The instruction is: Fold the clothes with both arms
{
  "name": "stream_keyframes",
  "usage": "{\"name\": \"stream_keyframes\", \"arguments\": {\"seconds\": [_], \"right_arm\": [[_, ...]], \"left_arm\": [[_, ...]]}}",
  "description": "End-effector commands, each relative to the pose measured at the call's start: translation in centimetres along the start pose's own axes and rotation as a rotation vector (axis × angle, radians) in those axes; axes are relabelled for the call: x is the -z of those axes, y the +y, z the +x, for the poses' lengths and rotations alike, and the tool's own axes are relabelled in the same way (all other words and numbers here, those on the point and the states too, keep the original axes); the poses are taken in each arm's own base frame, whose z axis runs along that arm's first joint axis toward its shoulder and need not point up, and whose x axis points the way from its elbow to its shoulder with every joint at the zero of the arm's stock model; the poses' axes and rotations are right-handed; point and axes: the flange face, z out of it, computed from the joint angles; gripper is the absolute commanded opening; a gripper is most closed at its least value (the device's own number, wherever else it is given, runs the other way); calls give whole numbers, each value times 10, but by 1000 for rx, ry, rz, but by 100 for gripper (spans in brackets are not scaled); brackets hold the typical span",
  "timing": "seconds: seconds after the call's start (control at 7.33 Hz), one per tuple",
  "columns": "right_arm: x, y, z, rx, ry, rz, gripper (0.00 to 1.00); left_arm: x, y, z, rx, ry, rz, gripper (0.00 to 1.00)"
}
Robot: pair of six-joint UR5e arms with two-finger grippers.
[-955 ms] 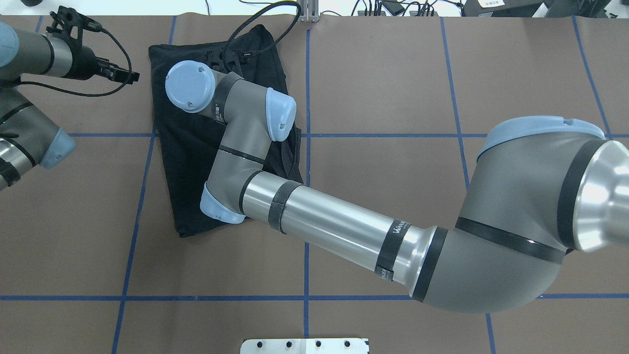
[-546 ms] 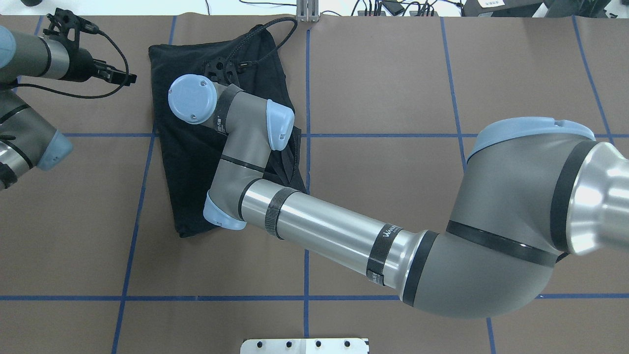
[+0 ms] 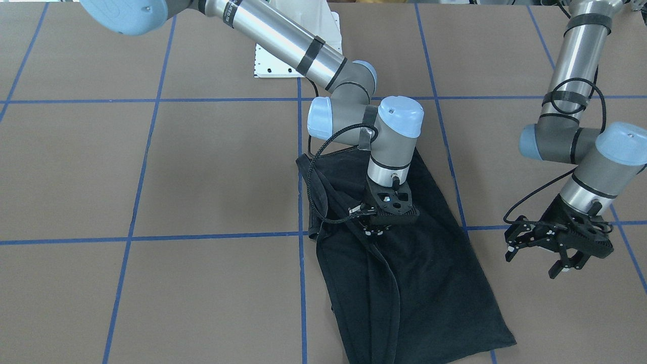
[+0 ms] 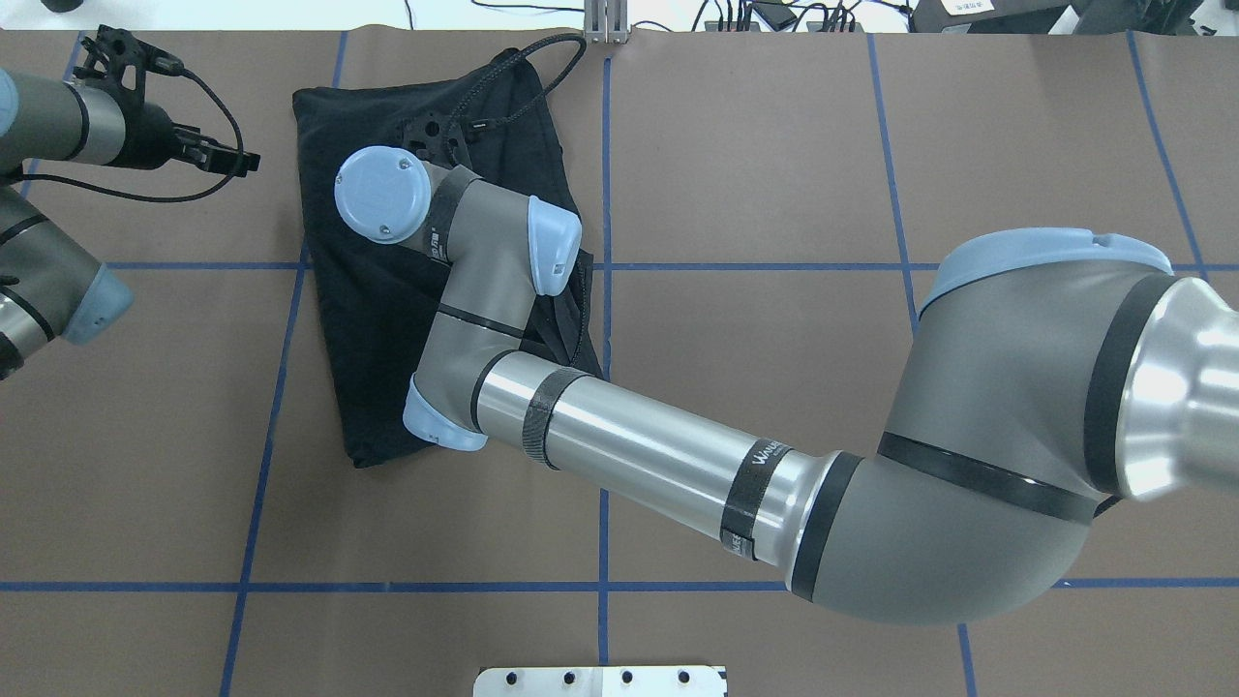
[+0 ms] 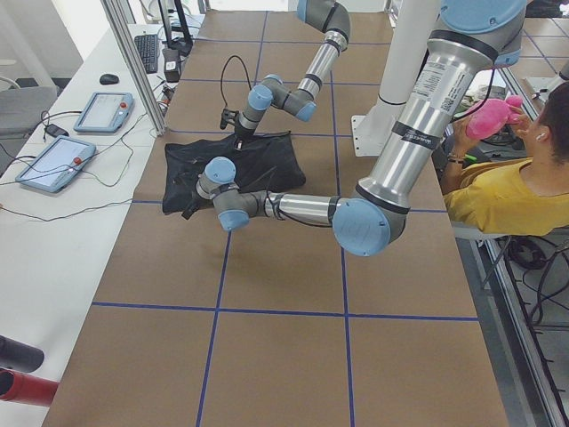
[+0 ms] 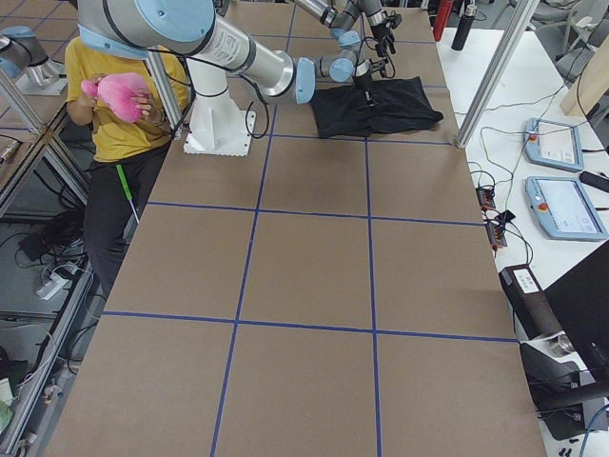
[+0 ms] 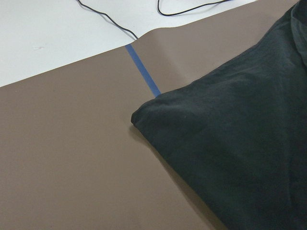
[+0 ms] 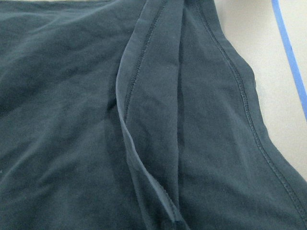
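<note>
First, at the left edge of the overhead view, we see the left arm (image 4: 48,121) reaching in over the brown bench (image 4: 774,145). Its left gripper (image 4: 235,160) points toward the black T-shirt (image 4: 344,319) and sits just short of the garment's far left corner, apart from the cloth. From the front-facing camera we find that gripper (image 3: 533,260) with its fingers spread wide and nothing between them, held above the bench beside the shirt (image 3: 429,283). Its wrist camera looks down on a rounded corner of the shirt (image 7: 230,158) lying flat, with a blue tape line (image 7: 144,72) running in under it. Moving right, the T-shirt lies folded into a long narrow strip that crosses a tape line, with its right edge just beside the centre tape line (image 4: 605,145). Above the strip's far half stands the wrist of the right arm (image 4: 639,445), and the right gripper (image 3: 376,230) points down at a slant with its tips at the fabric. They look close together, yet we cannot tell whether they pinch the cloth. A braided black cable (image 4: 523,58) loops out from that wrist. The right wrist camera shows mostly dark fabric, with a raised hemmed fold (image 8: 144,124) running down it. Farther right, the arm's silver forearm stretches across the bench to a large grey elbow at the edge.
</note>
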Motion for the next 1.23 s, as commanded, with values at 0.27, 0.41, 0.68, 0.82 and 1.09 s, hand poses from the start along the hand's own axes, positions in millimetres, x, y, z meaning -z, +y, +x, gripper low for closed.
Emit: {"name": "stream_keyframes", "arguments": {"seconds": [0.27, 0.41, 0.68, 0.82, 1.09], "right_arm": [[1, -26, 18, 53, -13, -2, 0], [-5, -21, 34, 51, -27, 4, 0], [-34, 23, 127, 49, -64, 29, 0], [-35, 36, 153, 49, -78, 33, 0], [-30, 34, 157, 47, -75, 35, 0]], "left_arm": [[7, 2, 3, -4, 6, 10, 100], [7, 2, 3, -4, 6, 10, 100], [8, -1, 6, -1, 10, 16, 100], [8, -1, 8, 5, 13, 15, 100], [8, -1, 9, 3, 15, 16, 100]]}}
